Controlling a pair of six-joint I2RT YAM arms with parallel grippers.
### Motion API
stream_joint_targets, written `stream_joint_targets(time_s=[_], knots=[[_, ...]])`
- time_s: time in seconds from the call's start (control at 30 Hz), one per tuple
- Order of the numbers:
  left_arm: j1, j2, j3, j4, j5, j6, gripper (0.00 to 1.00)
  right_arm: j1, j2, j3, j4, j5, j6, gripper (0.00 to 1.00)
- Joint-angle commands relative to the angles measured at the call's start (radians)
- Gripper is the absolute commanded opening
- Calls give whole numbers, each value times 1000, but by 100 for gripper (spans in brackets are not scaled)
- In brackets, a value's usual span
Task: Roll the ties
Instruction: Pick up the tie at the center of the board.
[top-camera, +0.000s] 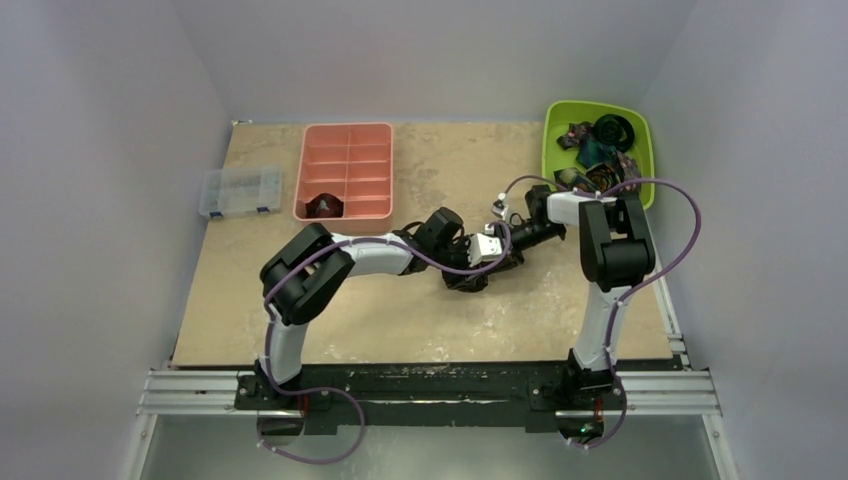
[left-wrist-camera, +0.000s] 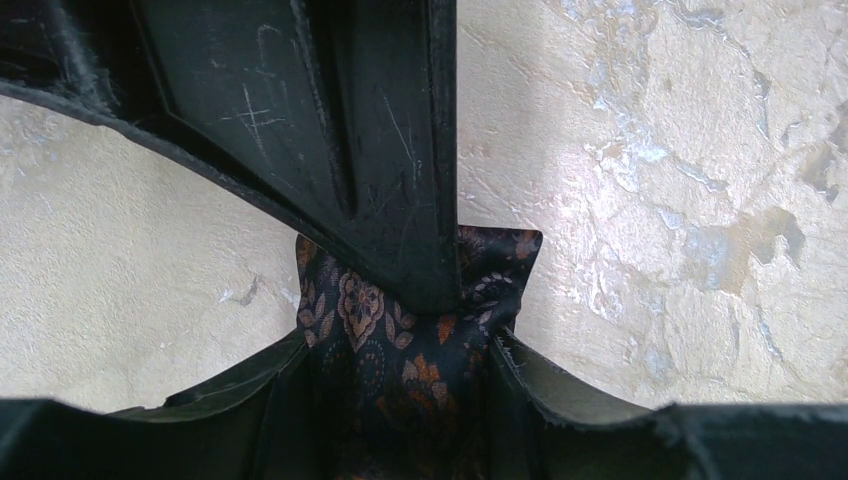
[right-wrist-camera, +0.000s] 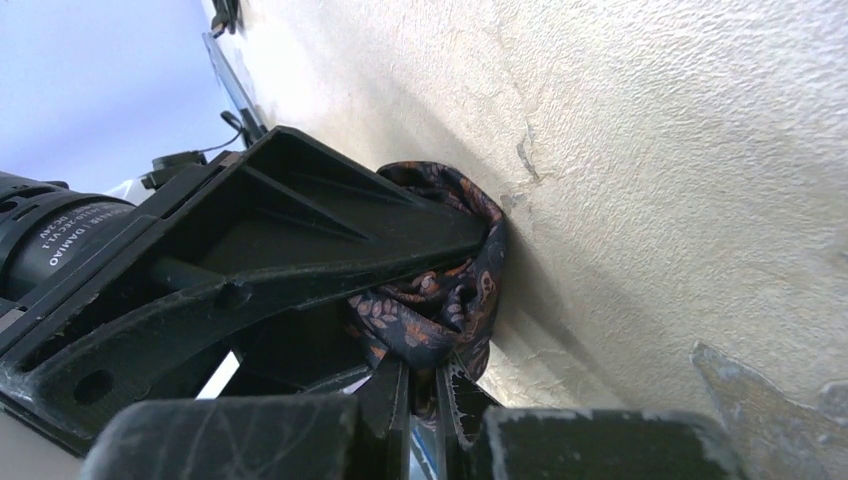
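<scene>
A dark navy tie with an orange-brown floral pattern (left-wrist-camera: 400, 340) is bunched into a coil at mid-table (top-camera: 468, 281), and both grippers meet on it. My left gripper (left-wrist-camera: 395, 400) is shut on the coil, a finger against each side. My right gripper (right-wrist-camera: 425, 385) comes from the opposite side and is shut on a fold of the same tie (right-wrist-camera: 450, 300), its fingers nearly together. One right finger (left-wrist-camera: 370, 150) crosses over the coil in the left wrist view. More ties (top-camera: 600, 150) lie loose in a green bin. One rolled tie (top-camera: 324, 205) sits in a pink tray.
The green bin (top-camera: 549, 140) stands at the back right, close behind the right arm. The pink compartment tray (top-camera: 346, 128) is at the back left, with a clear plastic box (top-camera: 238, 190) beside it at the table's left edge. White walls enclose the table.
</scene>
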Motion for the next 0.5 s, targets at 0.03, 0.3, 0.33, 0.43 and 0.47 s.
stream_joint_targets(time_s=[0.03, 0.3, 0.33, 0.43, 0.47], knots=[[1, 57, -27, -113, -56, 10, 29, 16, 6, 34, 22, 2, -50, 0], [29, -90, -58, -25, -3, -66, 78, 17, -70, 23, 59, 55, -7, 0], [34, -121, -62, 1, 8, -79, 83, 17, -72, 23, 57, 59, -10, 0], [46, -187, -76, 34, 53, -120, 94, 18, -85, 18, 61, 69, -11, 0], [50, -211, -82, 45, 63, -138, 96, 18, -90, 17, 63, 69, -8, 0]])
